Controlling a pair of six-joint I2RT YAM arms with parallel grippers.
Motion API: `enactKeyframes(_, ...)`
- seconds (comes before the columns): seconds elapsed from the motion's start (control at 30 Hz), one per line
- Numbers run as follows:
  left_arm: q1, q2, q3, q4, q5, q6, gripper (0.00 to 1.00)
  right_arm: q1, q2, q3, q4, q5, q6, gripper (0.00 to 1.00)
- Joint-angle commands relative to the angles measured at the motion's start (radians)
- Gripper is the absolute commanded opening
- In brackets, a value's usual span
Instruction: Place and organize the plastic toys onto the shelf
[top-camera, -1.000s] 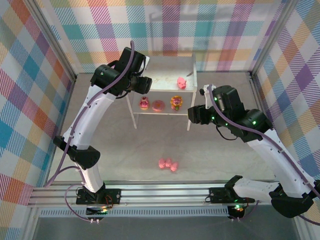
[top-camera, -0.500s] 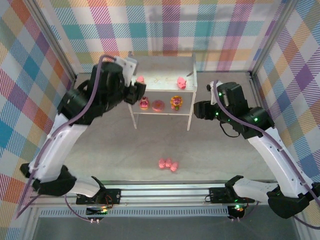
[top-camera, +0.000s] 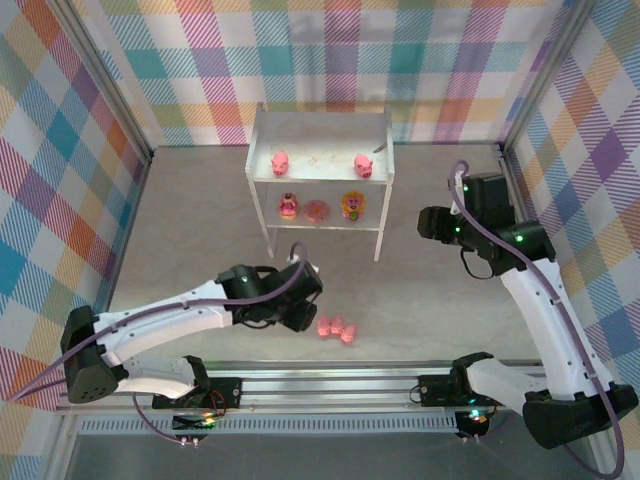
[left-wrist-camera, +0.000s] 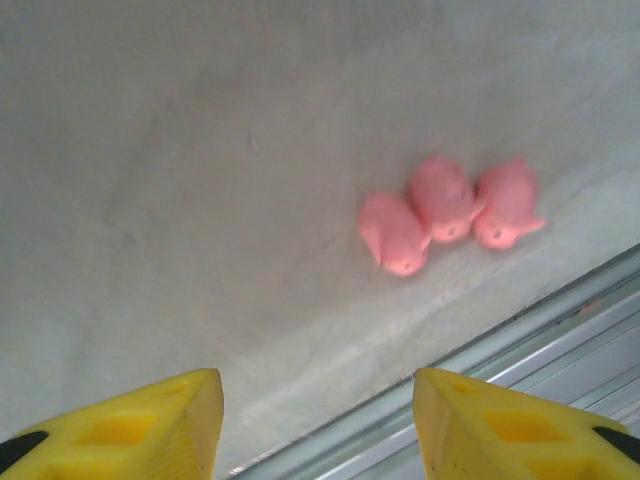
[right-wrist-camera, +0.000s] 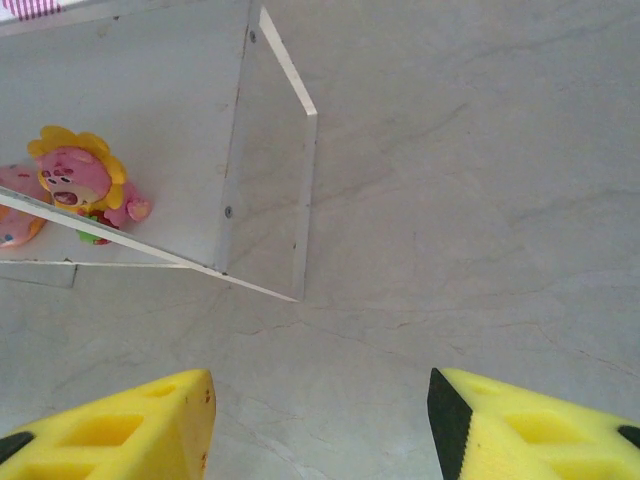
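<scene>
We count eight plastic toys in total.

1. The shelf stands at the far side of the table and carries five toys.
   - Top tier: two pink pigs, the left pig and the right pig, well apart from each other.
   - Lower tier: three toys in a row, namely one pink-red figure, one pink ring donut and one yellow-orange-red figure. In the right wrist view, the yellow-orange-red figure stands near the right end panel of the shelf.

2. Three more pink pigs lie on the table near its front edge. In the left wrist view they lie close side by side, touching or nearly so: first pig, second pig, third pig.

3. The left gripper is low over the table, just left of the three-pig group. In the left wrist view, the left gripper has its jaws spread and holds nothing.

4. The right gripper is to the right of the shelf, apart from it. In the right wrist view, the right gripper also has its jaws spread wide and is empty, above bare table.
</scene>
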Motion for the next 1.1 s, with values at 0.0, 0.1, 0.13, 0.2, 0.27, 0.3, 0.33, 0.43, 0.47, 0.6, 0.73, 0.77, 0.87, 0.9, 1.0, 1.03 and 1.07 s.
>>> enactKeyframes(0.0, -0.016, 0.002, -0.080, 0.161, 0.074, -0.203, 0.53, -0.020, -0.047, 0.004, -0.005, -0.047, -0.007, 0.60)
enactKeyframes(0.1, -0.017, 0.048, -0.121, 0.226, 0.088, -0.229, 0.54, -0.023, -0.053, 0.000, 0.003, -0.074, -0.007, 0.59)
enactKeyframes(0.13, -0.017, 0.062, -0.130, 0.255, 0.098, -0.234, 0.54, -0.023, -0.054, -0.001, 0.010, -0.084, -0.006, 0.59)
enactKeyframes(0.2, -0.018, 0.107, -0.133, 0.302, 0.124, -0.235, 0.55, -0.023, -0.054, -0.004, 0.020, -0.101, -0.005, 0.59)
enactKeyframes(0.27, -0.018, 0.153, -0.122, 0.324, 0.147, -0.234, 0.55, -0.024, -0.055, -0.006, 0.025, -0.106, -0.007, 0.59)
enactKeyframes(0.3, -0.018, 0.179, -0.114, 0.331, 0.164, -0.232, 0.53, -0.024, -0.057, -0.005, 0.026, -0.109, -0.009, 0.59)
enactKeyframes(0.33, -0.017, 0.203, -0.108, 0.331, 0.173, -0.229, 0.51, -0.025, -0.058, -0.005, 0.026, -0.109, -0.011, 0.59)
enactKeyframes(0.43, -0.018, 0.257, -0.092, 0.328, 0.189, -0.226, 0.50, -0.025, -0.062, -0.004, 0.029, -0.114, -0.015, 0.59)
enactKeyframes(0.47, -0.018, 0.270, -0.089, 0.322, 0.187, -0.224, 0.50, -0.025, -0.064, -0.004, 0.029, -0.116, -0.018, 0.59)
enactKeyframes(0.6, -0.017, 0.308, -0.057, 0.285, 0.176, -0.203, 0.50, -0.026, -0.066, -0.008, 0.037, -0.123, -0.019, 0.59)
enactKeyframes(0.73, -0.016, 0.345, -0.035, 0.292, 0.179, -0.188, 0.51, -0.026, -0.063, -0.008, 0.043, -0.130, -0.022, 0.59)
enactKeyframes(0.77, -0.015, 0.359, -0.029, 0.297, 0.186, -0.183, 0.50, -0.026, -0.061, -0.008, 0.044, -0.132, -0.023, 0.59)
enactKeyframes(0.87, -0.013, 0.398, -0.005, 0.286, 0.202, -0.171, 0.49, -0.029, -0.060, -0.009, 0.048, -0.134, -0.024, 0.59)
enactKeyframes(0.9, -0.012, 0.407, 0.003, 0.275, 0.200, -0.166, 0.48, -0.029, -0.060, -0.009, 0.048, -0.135, -0.026, 0.59)
enactKeyframes(1.0, -0.010, 0.419, 0.016, 0.243, 0.193, -0.152, 0.44, -0.032, -0.060, -0.010, 0.048, -0.139, -0.028, 0.59)
enactKeyframes(1.03, -0.006, 0.417, 0.016, 0.238, 0.193, -0.149, 0.41, -0.032, -0.060, -0.012, 0.050, -0.139, -0.029, 0.59)
enactKeyframes(1.07, -0.003, 0.416, 0.014, 0.237, 0.194, -0.148, 0.38, -0.033, -0.060, -0.012, 0.050, -0.141, -0.029, 0.59)
